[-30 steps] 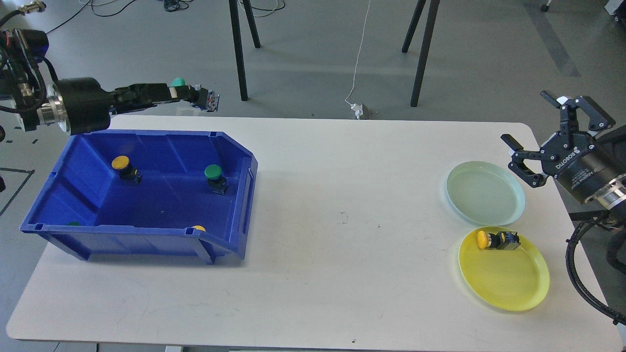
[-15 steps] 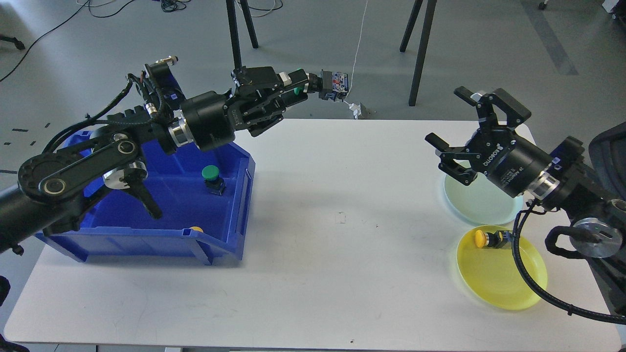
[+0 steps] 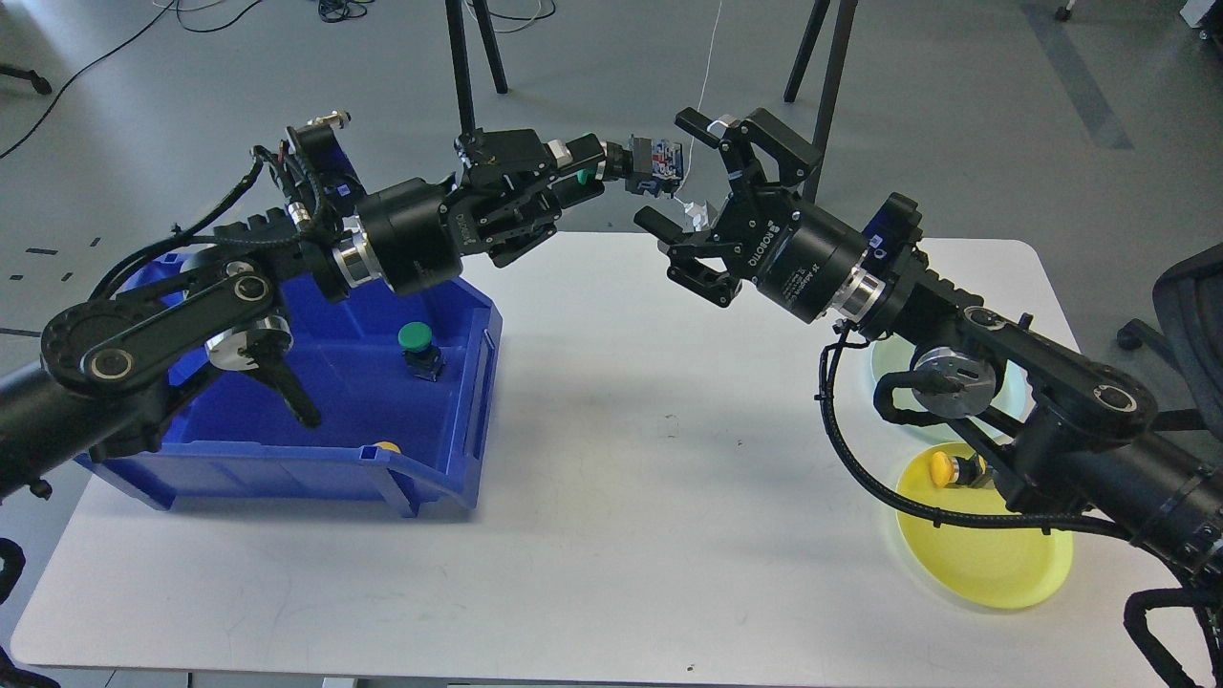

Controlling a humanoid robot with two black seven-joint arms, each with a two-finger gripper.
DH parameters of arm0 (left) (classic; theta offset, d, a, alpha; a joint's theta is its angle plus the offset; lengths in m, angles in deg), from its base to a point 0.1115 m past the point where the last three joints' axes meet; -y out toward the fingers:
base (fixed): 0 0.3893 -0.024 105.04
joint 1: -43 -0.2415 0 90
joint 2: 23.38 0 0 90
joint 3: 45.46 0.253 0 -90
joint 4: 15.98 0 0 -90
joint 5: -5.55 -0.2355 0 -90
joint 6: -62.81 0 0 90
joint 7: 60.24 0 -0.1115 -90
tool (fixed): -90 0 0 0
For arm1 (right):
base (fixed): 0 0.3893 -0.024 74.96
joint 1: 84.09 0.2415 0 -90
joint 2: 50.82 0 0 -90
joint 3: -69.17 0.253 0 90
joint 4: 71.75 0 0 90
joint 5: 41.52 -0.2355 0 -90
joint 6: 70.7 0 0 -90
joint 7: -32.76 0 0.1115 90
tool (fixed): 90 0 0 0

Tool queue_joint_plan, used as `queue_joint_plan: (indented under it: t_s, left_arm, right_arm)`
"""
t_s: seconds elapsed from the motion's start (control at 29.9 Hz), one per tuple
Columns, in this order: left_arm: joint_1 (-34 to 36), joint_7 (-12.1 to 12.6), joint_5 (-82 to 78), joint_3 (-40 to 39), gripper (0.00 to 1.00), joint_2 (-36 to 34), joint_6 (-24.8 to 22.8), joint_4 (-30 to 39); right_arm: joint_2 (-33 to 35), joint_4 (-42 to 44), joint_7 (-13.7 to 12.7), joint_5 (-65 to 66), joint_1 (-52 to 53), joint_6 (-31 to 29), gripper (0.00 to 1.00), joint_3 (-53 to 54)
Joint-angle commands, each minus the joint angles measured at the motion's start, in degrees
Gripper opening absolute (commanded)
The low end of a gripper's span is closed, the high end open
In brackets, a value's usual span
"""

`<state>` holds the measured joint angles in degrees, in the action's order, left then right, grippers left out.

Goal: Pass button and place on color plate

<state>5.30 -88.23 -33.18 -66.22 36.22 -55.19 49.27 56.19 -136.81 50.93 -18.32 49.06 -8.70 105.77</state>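
Observation:
My left gripper is shut on a green button, held out above the table's far edge with its green cap between the fingers and its block end pointing right. My right gripper is open, its fingers spread on either side of the button's block end, not closed on it. A pale green plate lies at the right, mostly hidden by my right arm. A yellow plate in front of it holds a yellow button.
A blue bin on the left of the table holds a green button and a yellow one at its front rim. My left arm crosses over the bin. Black stand legs are behind the table.
My right gripper has moved left and up from over the pale green plate to the button held by my left gripper. My left arm has held nearly still for the last half second.

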Motion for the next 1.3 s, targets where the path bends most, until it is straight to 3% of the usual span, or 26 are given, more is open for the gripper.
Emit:
queue_joint_plan:
  t_s: [0.0, 0.03, 0.1, 0.13, 0.2, 0.3, 0.57, 0.63, 0.67, 0.73, 0.77, 0.87, 1.1, 1.27]
  left_arm:
    - [0.1, 0.0, 0.2, 0.0, 0.00, 0.0, 0.0, -0.1]
    - [0.1, 0.0, 0.2, 0.0, 0.00, 0.0, 0.0, -0.1]
    - [0.1, 0.0, 0.2, 0.0, 0.00, 0.0, 0.0, -0.1]
    - [0.1, 0.0, 0.2, 0.0, 0.00, 0.0, 0.0, -0.1]
    - [0.1, 0.0, 0.2, 0.0, 0.00, 0.0, 0.0, -0.1]
    - [0.1, 0.0, 0.2, 0.0, 0.00, 0.0, 0.0, -0.2]
    - [0.1, 0.0, 0.2, 0.0, 0.01, 0.0, 0.0, -0.3]
    - [0.1, 0.0, 0.2, 0.0, 0.06, 0.0, 0.0, -0.3]
    - [0.1, 0.0, 0.2, 0.0, 0.15, 0.0, 0.0, -0.3]
    - [0.0, 0.0, 0.6, -0.1, 0.53, 0.0, 0.0, -0.3]
    - [-0.1, 0.0, 1.3, -0.1, 0.65, 0.1, 0.0, -0.3]
    - [-0.1, 0.0, 3.2, 0.0, 0.75, 0.0, 0.0, -0.5]
    - [-0.1, 0.0, 3.2, 0.0, 0.78, 0.0, 0.0, -0.9]
    - [-0.1, 0.0, 3.3, 0.0, 0.79, 0.0, 0.0, -0.9]
  right_arm:
    - [-0.2, -0.1, 0.1, 0.0, 0.0, 0.0, 0.88, 0.0]
    - [-0.3, -0.2, 0.2, 0.0, 0.0, 0.0, 0.80, 0.0]
    - [-0.4, -0.3, 0.7, 0.2, 0.2, 0.0, 0.44, 0.0]
    - [-0.4, -0.1, 0.9, 0.3, 0.4, 0.0, 0.35, 0.0]
    - [-0.4, 0.0, 1.0, 0.4, 1.0, 0.0, 0.17, 0.0]
    - [-0.3, -0.1, 1.0, 0.8, 1.2, 1.6, 0.06, 0.0]
    - [0.1, -0.3, 1.0, 0.9, 1.2, 1.8, 0.01, 0.0]
    - [0.3, -0.3, 1.0, 0.9, 1.2, 1.8, 0.00, -0.1]
    - [0.4, -0.3, 1.0, 0.9, 1.3, 1.8, 0.00, -0.2]
    - [0.7, -0.5, 0.9, 0.9, 1.3, 1.8, 0.00, -0.3]
    - [0.9, -0.6, 1.0, 1.0, 1.3, 1.8, 0.00, -0.3]
    - [2.5, -1.0, 1.0, 0.9, 1.0, 1.8, 0.00, -0.3]
    - [8.6, -2.8, 0.9, -0.2, -4.5, 3.1, 0.00, 3.9]
    - [9.1, -2.5, -0.5, -7.9, -17.9, 13.2, 0.00, 16.2]
